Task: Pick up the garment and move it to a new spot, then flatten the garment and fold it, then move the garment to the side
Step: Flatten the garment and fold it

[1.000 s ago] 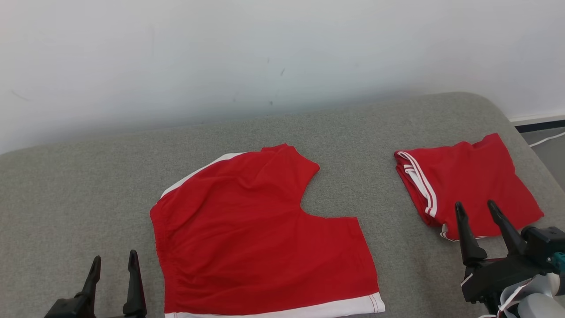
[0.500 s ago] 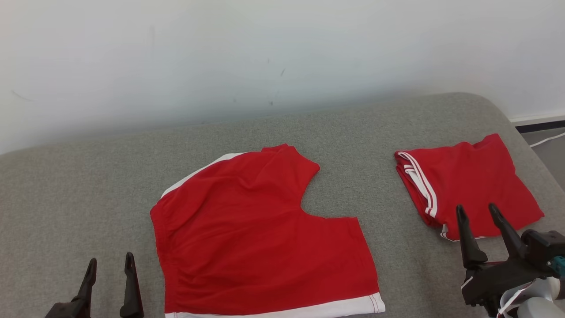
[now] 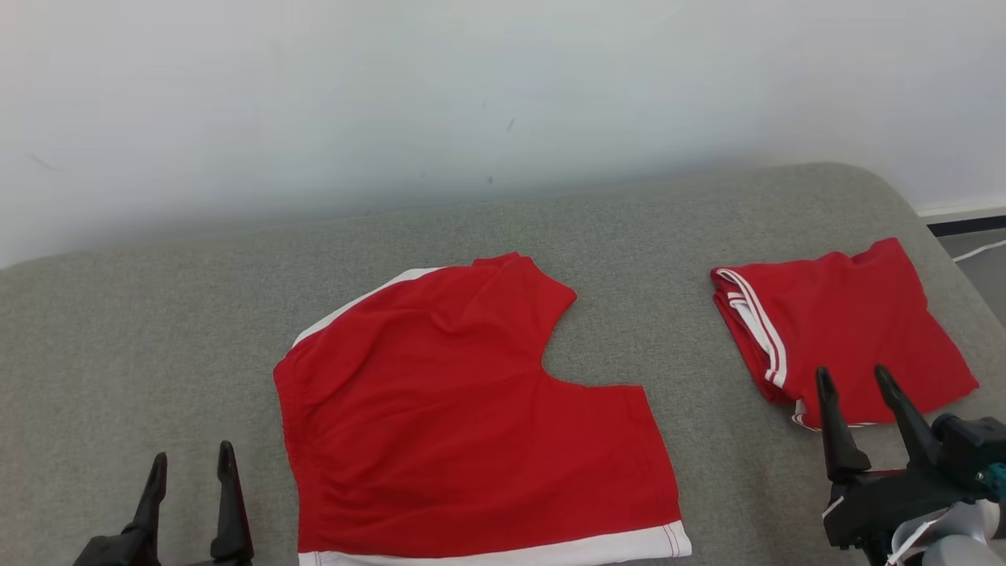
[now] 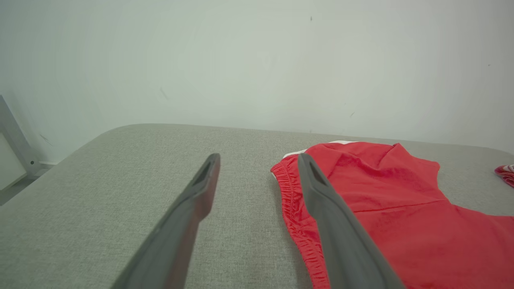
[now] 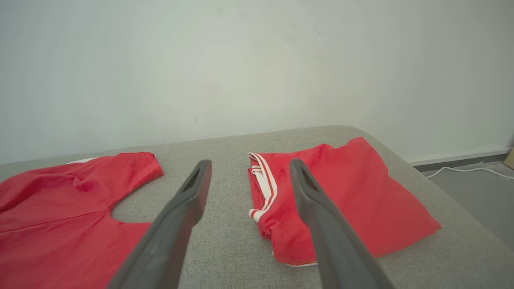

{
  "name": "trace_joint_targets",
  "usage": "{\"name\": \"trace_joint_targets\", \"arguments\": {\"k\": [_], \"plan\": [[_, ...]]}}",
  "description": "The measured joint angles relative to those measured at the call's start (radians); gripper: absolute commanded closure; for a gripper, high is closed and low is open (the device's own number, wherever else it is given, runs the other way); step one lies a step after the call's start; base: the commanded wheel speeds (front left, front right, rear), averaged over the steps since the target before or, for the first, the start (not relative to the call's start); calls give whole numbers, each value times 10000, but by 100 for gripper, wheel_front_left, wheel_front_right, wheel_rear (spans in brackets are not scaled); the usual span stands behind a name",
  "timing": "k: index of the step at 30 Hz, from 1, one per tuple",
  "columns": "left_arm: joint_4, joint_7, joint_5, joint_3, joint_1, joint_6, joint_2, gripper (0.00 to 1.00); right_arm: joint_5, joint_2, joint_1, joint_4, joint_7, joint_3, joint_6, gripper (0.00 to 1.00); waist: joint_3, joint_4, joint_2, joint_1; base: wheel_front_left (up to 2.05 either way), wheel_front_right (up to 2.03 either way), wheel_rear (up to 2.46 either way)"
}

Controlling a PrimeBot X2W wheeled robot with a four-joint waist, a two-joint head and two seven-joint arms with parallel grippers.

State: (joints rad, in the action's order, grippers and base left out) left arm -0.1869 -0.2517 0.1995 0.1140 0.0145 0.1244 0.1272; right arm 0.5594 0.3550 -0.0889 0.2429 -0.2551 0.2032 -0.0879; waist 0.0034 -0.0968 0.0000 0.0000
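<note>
The left gripper sits at the near left with its two dark fingers spread apart and nothing in them. Just beside it is the stretchy waist of the flat red cloth shorts with white side stripes. The shorts lie in the middle of the grey padded top, waist to the left and legs pointing right. The head view cuts off their near edge. Further right lies a folded red cloth piece with white stripes. The right gripper is by its near edge, open and empty.

My right tool: two long dark tapered fingers on a black block, teal fitting, pale forearm behind. My left tool has like fingers.
</note>
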Motion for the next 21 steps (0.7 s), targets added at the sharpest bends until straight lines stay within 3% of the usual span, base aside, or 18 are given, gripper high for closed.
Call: {"name": "trace_joint_targets", "arguments": {"k": [11, 21], "plan": [[-42, 4, -351, -40, -12, 0, 17, 0, -165, -117, -8, 88, 0, -169, 94, 0, 2, 202, 0, 0, 0, 0, 0], [27, 401, -1221, 610, 21, -69, 677, 0, -267, -226, 21, 138, 0, -184, 280, 0, -100, 383, 0, 0, 0, 0, 0]]}}
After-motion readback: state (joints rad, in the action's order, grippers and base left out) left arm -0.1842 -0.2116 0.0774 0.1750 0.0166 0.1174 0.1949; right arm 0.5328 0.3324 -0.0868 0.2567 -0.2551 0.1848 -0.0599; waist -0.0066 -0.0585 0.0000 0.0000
